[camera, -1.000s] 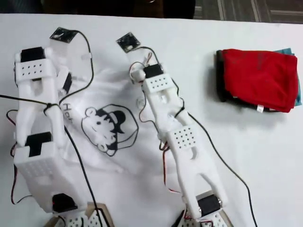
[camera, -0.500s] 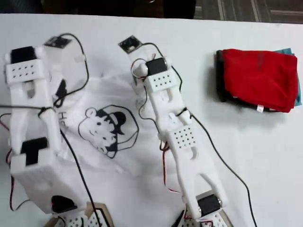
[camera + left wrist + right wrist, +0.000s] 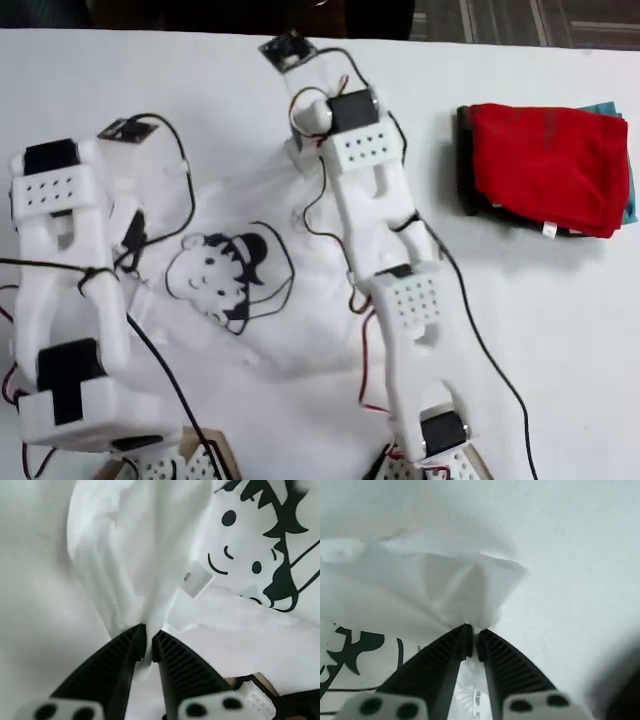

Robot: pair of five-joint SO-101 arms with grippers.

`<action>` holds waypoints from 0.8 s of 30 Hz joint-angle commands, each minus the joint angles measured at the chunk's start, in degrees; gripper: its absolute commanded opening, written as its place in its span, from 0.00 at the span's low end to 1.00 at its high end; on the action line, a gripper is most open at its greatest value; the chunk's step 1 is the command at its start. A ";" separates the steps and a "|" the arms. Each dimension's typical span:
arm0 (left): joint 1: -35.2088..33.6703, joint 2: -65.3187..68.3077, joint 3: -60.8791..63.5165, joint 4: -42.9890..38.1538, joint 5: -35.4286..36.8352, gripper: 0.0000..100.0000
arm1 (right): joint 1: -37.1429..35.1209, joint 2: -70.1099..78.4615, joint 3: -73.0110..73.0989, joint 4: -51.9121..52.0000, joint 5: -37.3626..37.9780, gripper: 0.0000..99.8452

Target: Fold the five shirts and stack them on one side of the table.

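A white shirt (image 3: 250,300) with a black cartoon face print lies spread on the white table (image 3: 560,330) between the two arms. My left gripper (image 3: 148,637) is shut on a bunched fold of the white shirt (image 3: 130,565) beside its small label, at the shirt's left side in the high view. My right gripper (image 3: 472,636) is shut on a pinched corner of the white shirt (image 3: 465,590) at its far right edge. A stack of folded shirts (image 3: 548,168), red on top with dark and teal ones under it, sits at the table's far right.
Black and red cables (image 3: 470,330) trail along both arms over the shirt and table. Bare white table lies between the right arm and the stack. The table's far edge (image 3: 450,40) runs along the top of the high view.
The left arm pulled its hold of the shirt toward the table's near side. The right arm carried its corner farther away and rightward. The shirt stretched out between them.
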 commanded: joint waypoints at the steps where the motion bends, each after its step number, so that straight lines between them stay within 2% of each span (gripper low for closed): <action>1: -0.35 -4.22 0.04 -0.62 -0.09 0.03 | 0.13 -16.22 13.01 1.54 -0.53 0.02; 9: -0.35 -8.70 0.57 -0.26 0.00 0.03 | 0.22 -40.13 40.70 -2.59 -0.26 0.02; 24: -0.44 -11.78 15.60 -4.57 -2.55 0.03 | 0.66 -67.38 109.01 -31.08 0.18 0.02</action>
